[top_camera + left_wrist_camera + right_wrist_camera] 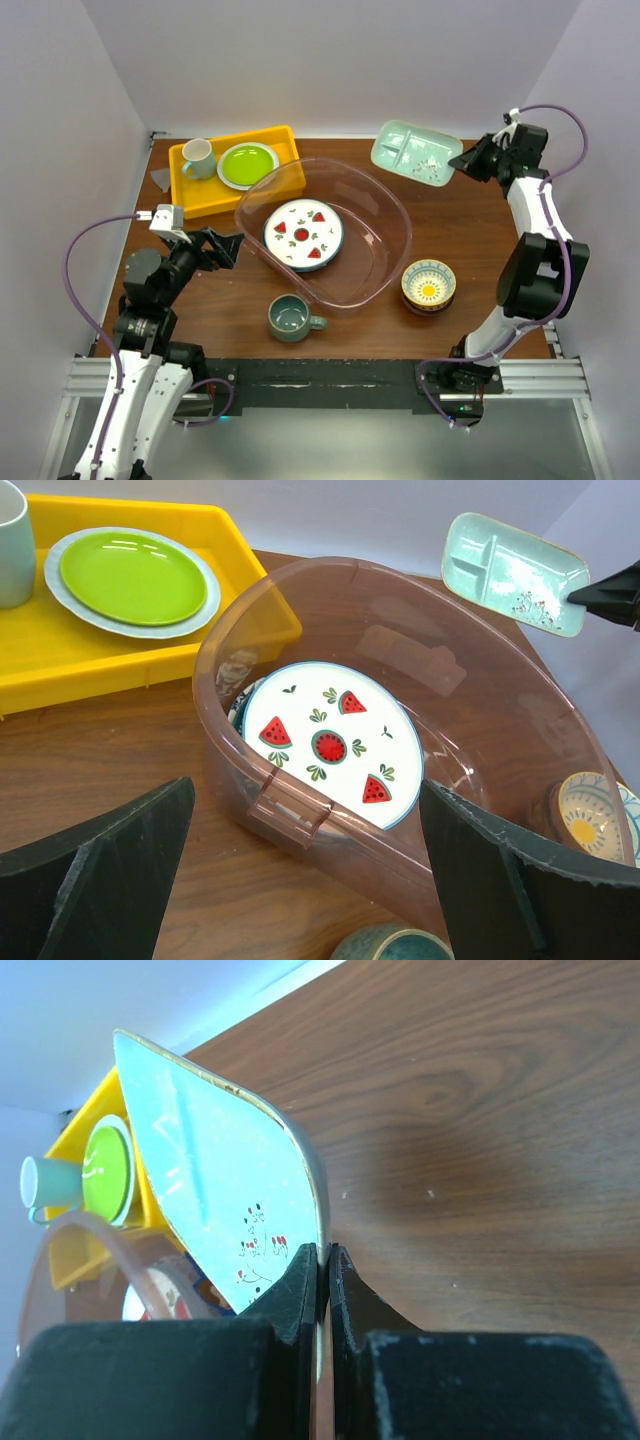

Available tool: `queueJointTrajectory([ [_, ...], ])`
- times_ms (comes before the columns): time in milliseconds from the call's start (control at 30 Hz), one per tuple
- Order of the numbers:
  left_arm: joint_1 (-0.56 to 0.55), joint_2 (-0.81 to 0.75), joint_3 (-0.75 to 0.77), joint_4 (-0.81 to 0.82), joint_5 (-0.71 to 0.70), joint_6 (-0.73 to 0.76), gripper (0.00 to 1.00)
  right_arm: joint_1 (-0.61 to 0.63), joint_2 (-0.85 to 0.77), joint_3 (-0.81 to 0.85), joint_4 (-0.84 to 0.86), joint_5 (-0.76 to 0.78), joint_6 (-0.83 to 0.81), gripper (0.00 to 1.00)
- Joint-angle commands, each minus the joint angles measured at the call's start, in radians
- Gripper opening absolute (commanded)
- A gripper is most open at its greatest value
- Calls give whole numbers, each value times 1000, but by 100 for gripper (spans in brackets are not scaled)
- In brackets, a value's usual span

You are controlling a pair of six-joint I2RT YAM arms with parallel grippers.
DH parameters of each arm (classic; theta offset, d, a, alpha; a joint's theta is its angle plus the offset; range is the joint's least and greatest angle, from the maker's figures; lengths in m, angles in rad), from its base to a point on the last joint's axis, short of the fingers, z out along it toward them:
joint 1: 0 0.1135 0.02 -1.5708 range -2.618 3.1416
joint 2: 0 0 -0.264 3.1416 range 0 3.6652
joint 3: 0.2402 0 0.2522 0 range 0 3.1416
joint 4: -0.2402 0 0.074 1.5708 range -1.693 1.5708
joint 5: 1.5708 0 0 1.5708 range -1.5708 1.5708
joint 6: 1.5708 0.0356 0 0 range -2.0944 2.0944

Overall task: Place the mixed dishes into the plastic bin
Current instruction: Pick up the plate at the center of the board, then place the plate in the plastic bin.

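The clear pink-tinted plastic bin (385,225) sits mid-table with a white watermelon plate (303,234) inside; both show in the left wrist view, the bin (300,810) and the plate (330,742). My right gripper (462,160) is shut on the edge of the pale-green divided tray (415,152), held lifted at the far right; in the right wrist view the tray (215,1185) stands edge-on in my gripper (325,1260). My left gripper (232,250) is open and empty left of the bin. The grey-green mug (291,319) and stacked patterned bowls (429,285) stand near the bin.
A yellow rectangular tray (195,200) at the back left holds a lime-green plate (247,164) and a pale mug (198,158). White walls close in the table on three sides.
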Motion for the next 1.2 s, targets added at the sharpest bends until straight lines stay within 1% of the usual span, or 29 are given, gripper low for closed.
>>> queueJointTrajectory([
  [0,10,-8,-6,46,22,19,100,7,-109,35,120,-98,50,0],
  [300,10,-14,-8,49,25,19,100,8,-160,48,103,-192,52,0],
  [600,10,-17,-9,54,31,18,100,60,-215,64,34,-214,-9,0],
  [767,10,-22,-9,54,31,18,100,144,-232,84,-32,-191,-77,0],
  [1033,10,-25,-9,54,28,18,100,290,-233,90,-80,-157,-164,0],
  [1167,10,-26,-8,52,28,18,100,324,-224,92,-97,-152,-192,0],
])
